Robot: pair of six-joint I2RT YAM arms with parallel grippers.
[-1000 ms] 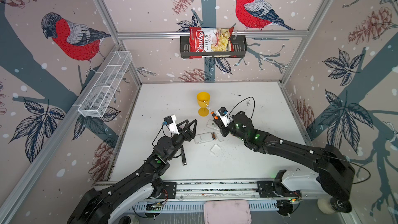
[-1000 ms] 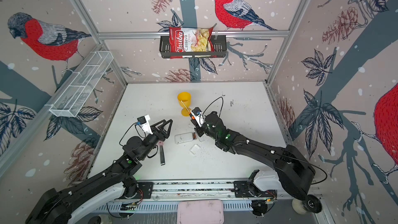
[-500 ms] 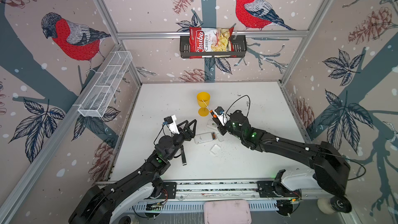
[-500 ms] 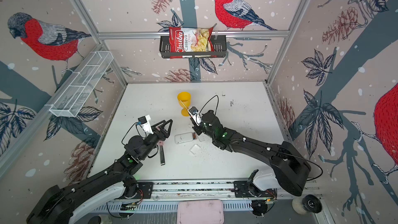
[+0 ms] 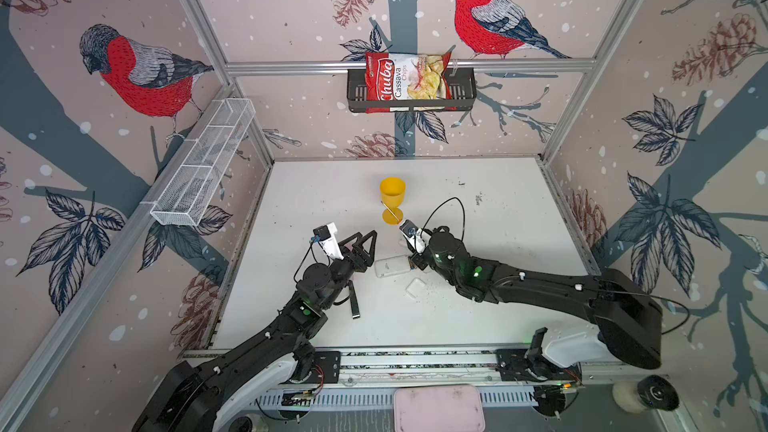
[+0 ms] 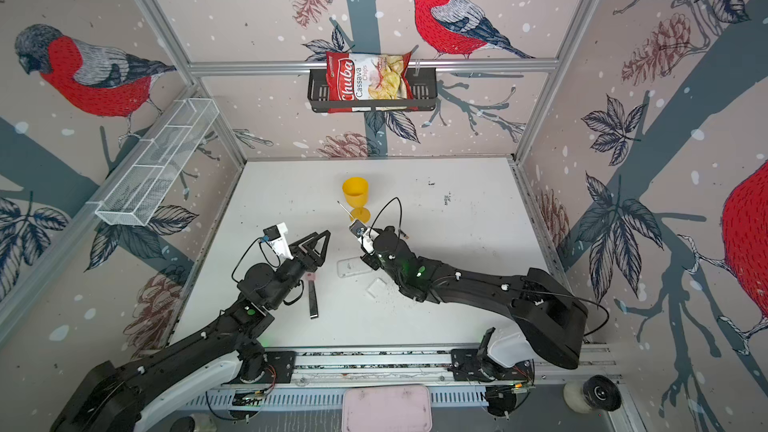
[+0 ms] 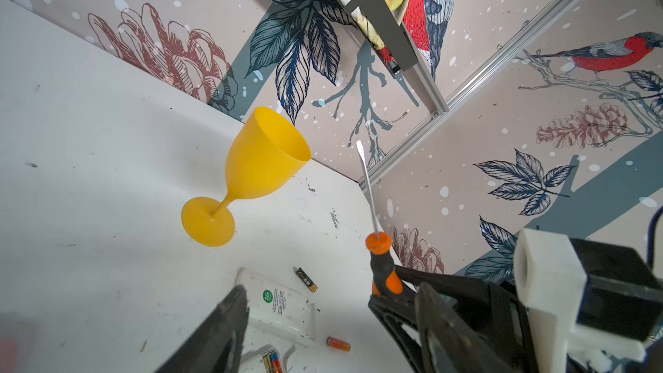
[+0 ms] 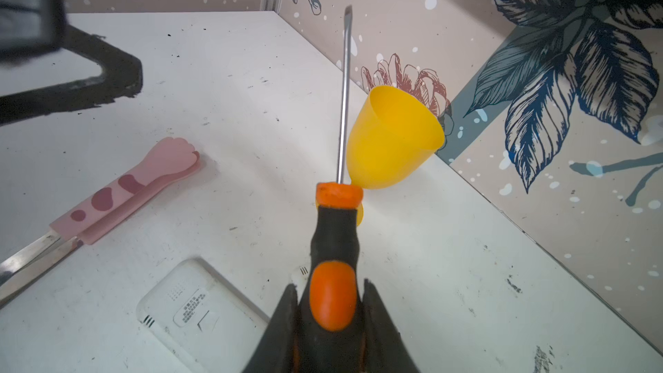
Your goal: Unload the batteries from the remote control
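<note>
right gripper (image 8: 330,287): clamped on the orange-and-black handle of the screwdriver (image 8: 335,242). the metal shaft is free in the air and slants up near the yellow goblet (image 8: 394,138).

left gripper (image 5: 365,238): jaws spread wide, nothing between them, held above the table (image 5: 478,313) just beside the remote (image 5: 392,266).

remote: white, lying flat between the two grippers.

batteries, seen from the left wrist:
- black-and-gold battery (image 7: 306,279) loose on the table, just beside the edge of the other white object, the one with the green sticker.
- orange battery (image 7: 338,344) loose near that same object's corner, not touching it.
- pair of batteries (image 7: 272,360) side by side, cut off by the frame edge; cannot tell whether they sit in a compartment.

small white cover (image 5: 415,287) lies near the remote. pink-handled tool (image 8: 125,188) lies flat on the table on the left arm's side.
</note>
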